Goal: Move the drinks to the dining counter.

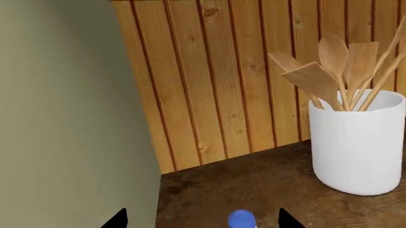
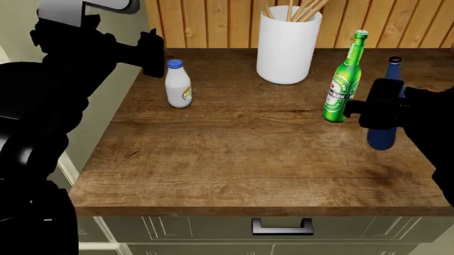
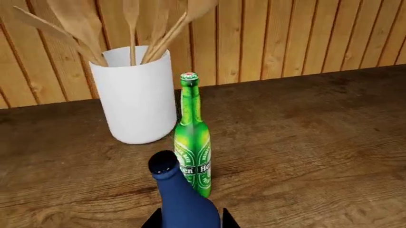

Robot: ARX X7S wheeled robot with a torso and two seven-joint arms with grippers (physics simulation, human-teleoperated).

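Two of the three drinks stand on a dark wood top (image 2: pixel 234 154). The small white bottle (image 2: pixel 178 86) has a blue cap (image 1: pixel 241 219), which lies between the spread fingers of my open left gripper (image 1: pixel 203 222), nearer one finger and touching neither. That gripper (image 2: pixel 157 58) hovers by the bottle's top. My right gripper (image 3: pixel 189 221) is shut on the slim dark-blue bottle (image 3: pixel 182 202), its fingers tight on both sides of the body. Just left of that bottle (image 2: pixel 386 133) is the tall green bottle (image 2: pixel 345 79), also standing behind it in the right wrist view (image 3: pixel 193 142). The dining counter is out of view.
A large white container (image 2: pixel 286 48) of wooden spoons stands at the back against the plank wall (image 2: pixel 212 21). A drawer with a dark handle (image 2: pixel 282 228) sits under the top's front edge. An olive wall (image 1: pixel 63 118) borders the top on the left.
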